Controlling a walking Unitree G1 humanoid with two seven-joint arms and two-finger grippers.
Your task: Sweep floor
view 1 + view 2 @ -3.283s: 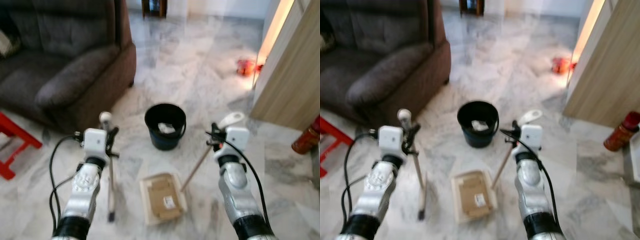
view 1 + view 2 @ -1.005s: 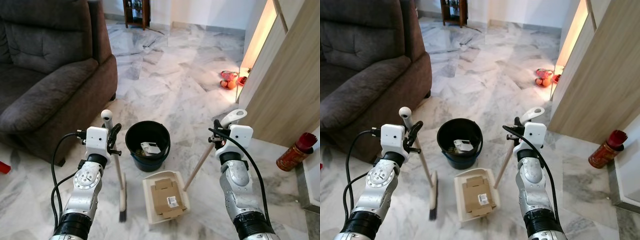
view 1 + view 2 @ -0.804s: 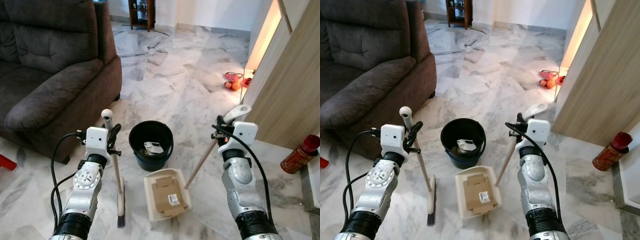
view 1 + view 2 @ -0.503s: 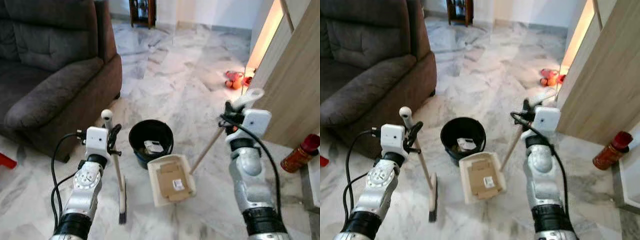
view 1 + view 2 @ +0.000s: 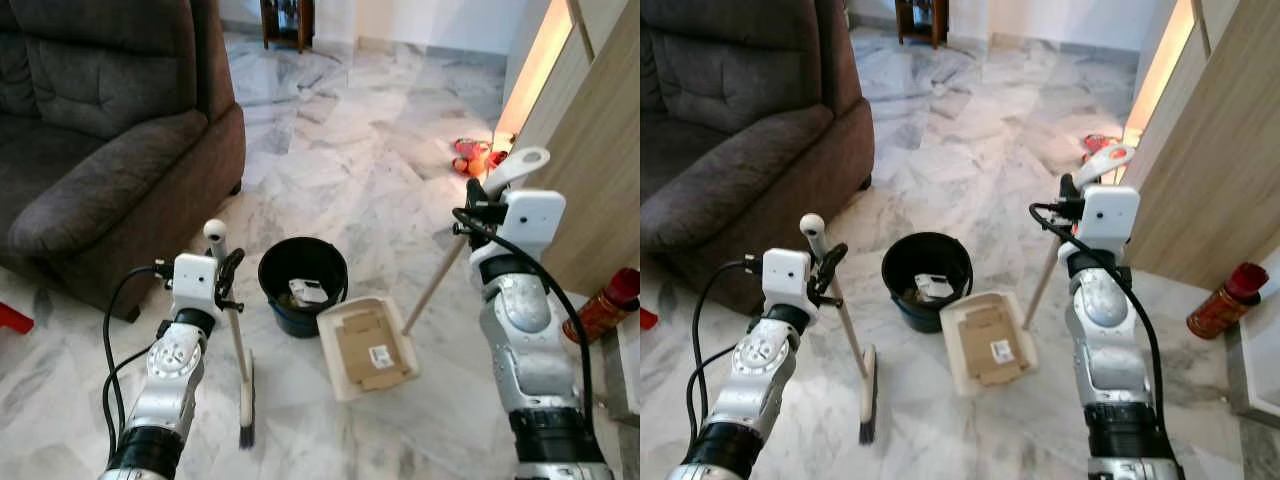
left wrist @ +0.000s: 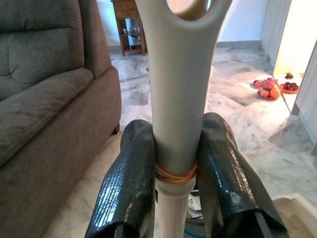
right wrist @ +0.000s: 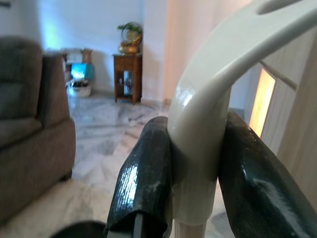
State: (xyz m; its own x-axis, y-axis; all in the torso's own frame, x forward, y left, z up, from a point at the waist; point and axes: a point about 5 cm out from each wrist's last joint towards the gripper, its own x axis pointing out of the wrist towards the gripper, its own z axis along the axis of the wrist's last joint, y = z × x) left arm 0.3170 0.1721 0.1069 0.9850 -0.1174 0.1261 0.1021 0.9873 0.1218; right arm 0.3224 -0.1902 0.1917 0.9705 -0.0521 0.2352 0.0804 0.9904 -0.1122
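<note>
The cream plastic dustpan [image 5: 368, 346], carrying flat brown cardboard [image 5: 366, 346], has been lifted beside the black round bucket [image 5: 303, 284] by the right gripper [image 7: 195, 168], fingers clamped on its handle; tipping is likely next. The left gripper [image 6: 178, 171] is clamped on the white-handled broom [image 5: 241, 375].

Two silver segmented arms, white boxy wrist housings, looping black cables, glossy black fingers [image 6: 131, 183].

The floor [image 5: 350, 150] is white marble with grey veins. The bucket [image 5: 303, 283] is black, the dustpan [image 5: 366, 346] cream with a brown cardboard piece [image 5: 368, 346] bearing a white label. The broom [image 5: 240, 365] has a pale handle and dark bristles. The sofa [image 5: 100, 130] is dark grey-brown, the canister [image 5: 601, 309] red.
</note>
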